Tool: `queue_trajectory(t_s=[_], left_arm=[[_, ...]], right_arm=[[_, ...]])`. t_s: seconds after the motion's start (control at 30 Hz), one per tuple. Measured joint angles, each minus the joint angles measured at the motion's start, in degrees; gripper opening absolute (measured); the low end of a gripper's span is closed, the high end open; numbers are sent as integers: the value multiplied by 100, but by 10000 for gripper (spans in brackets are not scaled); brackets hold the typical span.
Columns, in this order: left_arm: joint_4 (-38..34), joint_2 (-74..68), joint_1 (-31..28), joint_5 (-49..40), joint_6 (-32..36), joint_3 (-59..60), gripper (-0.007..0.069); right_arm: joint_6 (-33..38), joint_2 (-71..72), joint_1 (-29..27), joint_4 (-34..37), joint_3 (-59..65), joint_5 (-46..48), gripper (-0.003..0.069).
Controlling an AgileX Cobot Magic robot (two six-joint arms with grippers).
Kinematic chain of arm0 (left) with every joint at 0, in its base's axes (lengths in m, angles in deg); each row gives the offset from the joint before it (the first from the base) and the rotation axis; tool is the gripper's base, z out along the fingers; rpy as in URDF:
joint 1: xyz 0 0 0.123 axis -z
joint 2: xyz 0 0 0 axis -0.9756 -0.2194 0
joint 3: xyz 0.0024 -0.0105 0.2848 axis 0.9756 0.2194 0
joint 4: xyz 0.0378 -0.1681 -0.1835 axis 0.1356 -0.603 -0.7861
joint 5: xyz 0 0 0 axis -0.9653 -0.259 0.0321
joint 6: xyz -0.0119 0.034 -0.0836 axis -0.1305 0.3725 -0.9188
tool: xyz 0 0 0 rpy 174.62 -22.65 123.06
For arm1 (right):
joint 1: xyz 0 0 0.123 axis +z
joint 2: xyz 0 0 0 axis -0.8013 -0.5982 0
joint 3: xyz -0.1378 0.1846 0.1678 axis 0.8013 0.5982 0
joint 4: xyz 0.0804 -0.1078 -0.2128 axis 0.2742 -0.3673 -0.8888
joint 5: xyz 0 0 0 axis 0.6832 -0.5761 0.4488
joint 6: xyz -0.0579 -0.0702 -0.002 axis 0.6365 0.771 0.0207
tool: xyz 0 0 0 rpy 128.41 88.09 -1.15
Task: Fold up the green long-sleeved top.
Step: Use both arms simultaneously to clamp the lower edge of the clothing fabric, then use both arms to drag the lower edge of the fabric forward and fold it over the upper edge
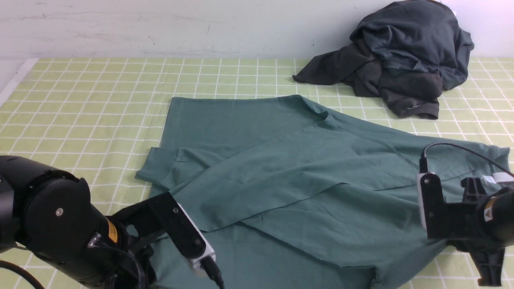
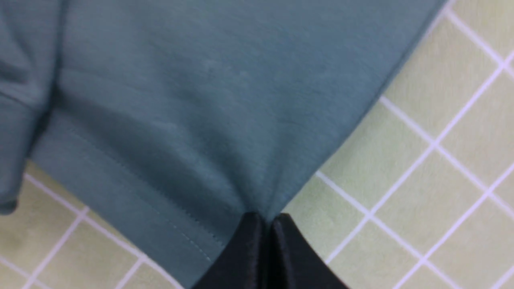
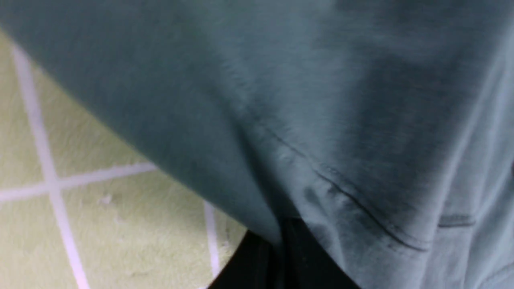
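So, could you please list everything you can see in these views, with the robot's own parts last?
green long-sleeved top: one, muted teal-green, lying partly folded across the middle of the checked cloth
dark garments: one heap, number of pieces unclear, charcoal grey, far right against the wall
checked cloth: one, yellow-green with a white grid, under everything
wall: one, whitish, at the back
left pincer: one, black, shut on a hemmed corner of the top, near left
right pincer: one, black, shut on the top's fabric, near right
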State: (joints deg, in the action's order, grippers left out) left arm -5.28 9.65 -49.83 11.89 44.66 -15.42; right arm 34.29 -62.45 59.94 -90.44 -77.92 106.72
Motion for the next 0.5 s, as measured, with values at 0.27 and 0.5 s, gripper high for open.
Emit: queue_trajectory(t_s=[0.27, 0.5], left_arm=[[648, 249, -414, 358, -1994, -894, -3], [1464, -714, -1075, 2098, -3105, -1912, -3]], right_arm=[[-1900, 569, 0, 313, -693, 826, -3], [-2273, -68, -147, 293, -2116, 642, -3]])
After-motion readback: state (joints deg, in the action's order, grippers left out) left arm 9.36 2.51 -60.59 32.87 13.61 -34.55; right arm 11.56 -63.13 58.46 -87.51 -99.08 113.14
